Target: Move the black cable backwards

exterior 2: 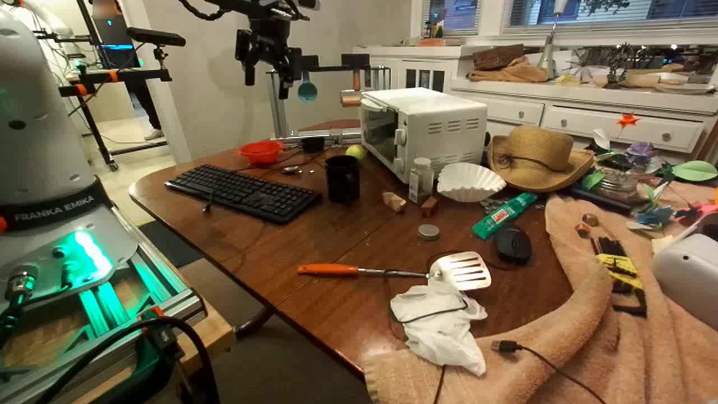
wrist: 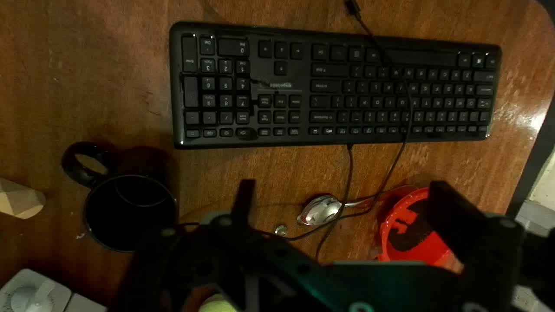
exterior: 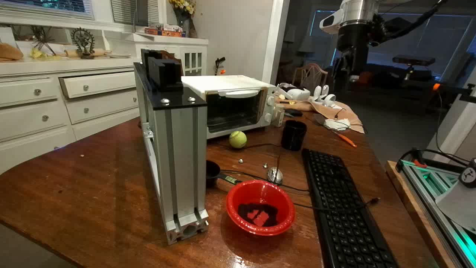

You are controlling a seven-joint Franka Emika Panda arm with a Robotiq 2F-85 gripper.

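1. Two partly seen things at the left edge of the wrist view: a pale block [wrist: 19, 201] on the wooden table [wrist: 208, 173] and, lower down, a corner of the white oven [wrist: 37, 299].
2. Next, a black mug [wrist: 130, 216], upright, with handle toward the upper left.
3. At the bottom edge, mostly cut off, a tennis ball [wrist: 217, 305].
4. Then a small shiny piece [wrist: 281, 230], just beside a metal spoon [wrist: 321, 210].
5. Above these, a black keyboard [wrist: 334, 86], upside down in the view.
6. Well above the table in both exterior views, the gripper [wrist: 342, 184], with fingers spread wide and nothing in its grasp.
7. Across the keyboard, apart from the gripper, the black cable [wrist: 393, 167], with its connector [wrist: 352, 7] just past the space-bar edge; from there back over the keys, down onto the table, across the spoon's handle, then leftward until hidden behind the gripper.
8. Farthest right, a red bowl [wrist: 422, 251] with a dark patch inside, partly covered by a gripper finger.
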